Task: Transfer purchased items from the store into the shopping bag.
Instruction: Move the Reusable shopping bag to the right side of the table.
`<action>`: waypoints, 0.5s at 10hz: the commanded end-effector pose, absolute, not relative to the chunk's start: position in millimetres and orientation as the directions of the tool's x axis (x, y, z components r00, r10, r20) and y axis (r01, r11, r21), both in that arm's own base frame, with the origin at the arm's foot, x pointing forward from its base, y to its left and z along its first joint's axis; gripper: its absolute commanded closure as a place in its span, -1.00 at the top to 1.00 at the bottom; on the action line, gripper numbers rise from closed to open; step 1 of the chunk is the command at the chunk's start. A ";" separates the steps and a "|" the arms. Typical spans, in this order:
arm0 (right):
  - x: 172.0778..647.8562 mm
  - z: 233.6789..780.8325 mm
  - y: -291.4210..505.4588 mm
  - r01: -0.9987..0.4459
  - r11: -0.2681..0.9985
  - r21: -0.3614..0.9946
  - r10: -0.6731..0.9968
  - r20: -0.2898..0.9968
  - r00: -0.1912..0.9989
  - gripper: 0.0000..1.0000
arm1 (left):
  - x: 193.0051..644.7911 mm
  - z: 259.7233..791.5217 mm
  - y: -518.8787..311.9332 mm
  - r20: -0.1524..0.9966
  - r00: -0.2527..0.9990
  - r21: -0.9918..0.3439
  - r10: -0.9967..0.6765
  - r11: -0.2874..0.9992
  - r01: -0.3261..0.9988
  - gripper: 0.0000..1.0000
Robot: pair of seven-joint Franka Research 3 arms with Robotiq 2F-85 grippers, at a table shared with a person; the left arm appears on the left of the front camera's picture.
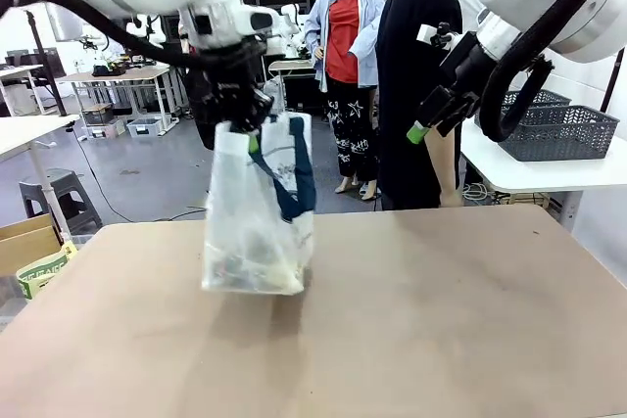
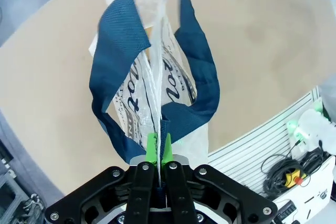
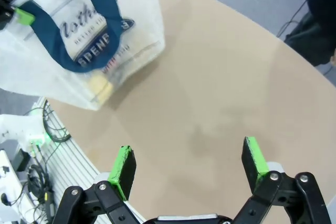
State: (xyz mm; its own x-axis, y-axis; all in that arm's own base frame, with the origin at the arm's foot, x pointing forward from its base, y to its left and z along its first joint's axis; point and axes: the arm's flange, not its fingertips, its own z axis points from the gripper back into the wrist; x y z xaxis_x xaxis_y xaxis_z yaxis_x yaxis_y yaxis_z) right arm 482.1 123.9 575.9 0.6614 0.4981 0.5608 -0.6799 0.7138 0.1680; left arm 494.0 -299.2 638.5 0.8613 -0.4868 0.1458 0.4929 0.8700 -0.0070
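The shopping bag [image 1: 257, 212], translucent white with navy handles [image 1: 294, 183], hangs from my left gripper [image 1: 250, 134], which is shut on its top edge. Its base sits at or just above the tan table [image 1: 441, 320]; contact is unclear. In the left wrist view the green pads [image 2: 152, 148] pinch the plastic of the bag [image 2: 131, 100] between the handles [image 2: 202, 72]. Purchased items show through the plastic at the bottom: a yellowish one [image 3: 100, 87] [image 1: 279, 276] and darker ones [image 1: 235, 266]. My right gripper [image 3: 188, 150] [image 1: 423, 129] is open and holds nothing, raised over the table's right side, apart from the bag [image 3: 79, 35].
A person in black [image 1: 416, 85] stands at the far edge, close to my right arm; a clothed mannequin stands behind. A dark grey lattice basket [image 1: 558, 131] rests on a white side table at the right. A cardboard box [image 1: 24, 242] is at the left.
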 end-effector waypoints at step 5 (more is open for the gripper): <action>481.6 576.2 122.2 -0.696 0.700 0.162 0.517 0.557 0.650 1.00 | 493.2 689.5 -187.1 0.119 0.907 0.040 -0.405 0.914 0.403 -1.00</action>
State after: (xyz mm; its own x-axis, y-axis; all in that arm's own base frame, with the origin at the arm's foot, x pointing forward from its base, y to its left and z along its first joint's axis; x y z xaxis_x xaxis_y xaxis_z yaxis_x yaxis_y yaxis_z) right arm 482.0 123.7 576.2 0.6613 0.4979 0.5610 -0.6800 0.7137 0.1680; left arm 500.6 -197.4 683.5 0.9033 -0.4114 0.1218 0.4098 0.9113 0.0394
